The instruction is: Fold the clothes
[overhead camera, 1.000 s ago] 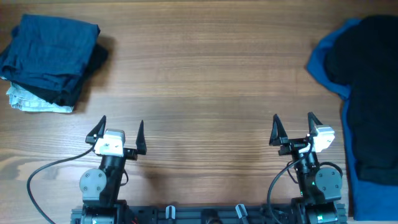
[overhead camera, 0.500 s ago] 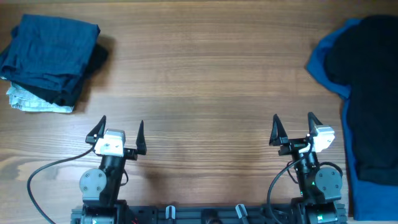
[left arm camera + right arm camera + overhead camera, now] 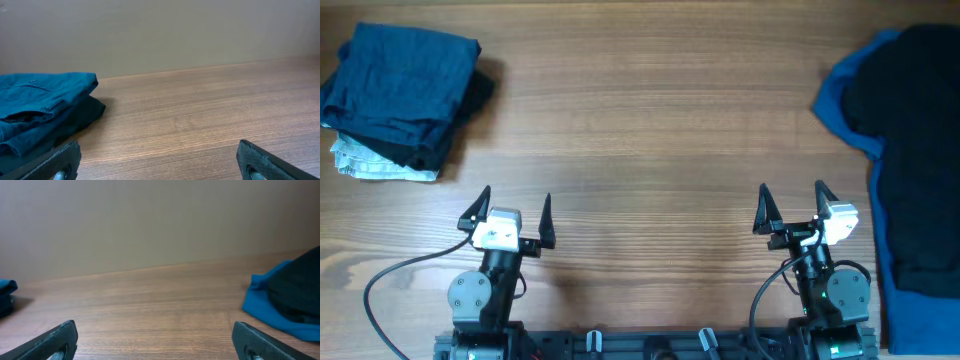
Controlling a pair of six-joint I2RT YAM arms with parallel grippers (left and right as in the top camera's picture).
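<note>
A pile of unfolded clothes lies at the table's right edge: a black garment (image 3: 920, 150) on top of a bright blue one (image 3: 840, 105). It also shows in the right wrist view (image 3: 280, 305). A stack of folded clothes (image 3: 400, 95), dark blue on top, black and a pale piece beneath, sits at the far left; it shows in the left wrist view (image 3: 40, 110). My left gripper (image 3: 510, 212) is open and empty near the front edge, close to the stack. My right gripper (image 3: 790, 205) is open and empty, left of the pile.
The wooden table (image 3: 650, 130) stretches between the two heaps. A plain beige wall (image 3: 160, 35) stands behind the far edge. Cables run from both arm bases (image 3: 470, 300) at the front edge.
</note>
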